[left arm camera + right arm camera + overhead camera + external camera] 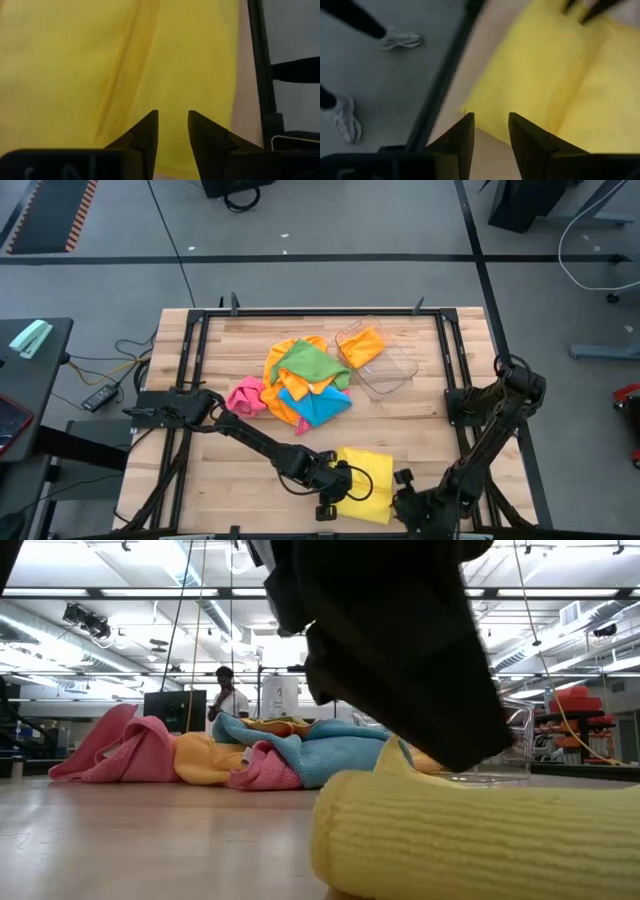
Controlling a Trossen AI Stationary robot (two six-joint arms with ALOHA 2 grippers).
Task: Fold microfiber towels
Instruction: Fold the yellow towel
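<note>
Wooden desk: yellow towel at near edge. Left pincer and right pincer slightly apart, nothing gripped. Corners to be pinched squarely, edges aligned before folding.

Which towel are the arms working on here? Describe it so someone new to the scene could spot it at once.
Start from the wooden table and go to its near edge, between the two arms. The yellow towel lies there flat and alone, with the left gripper over it. The other towels sit heaped mid-table, and an orange one lies in the clear tray.
</note>
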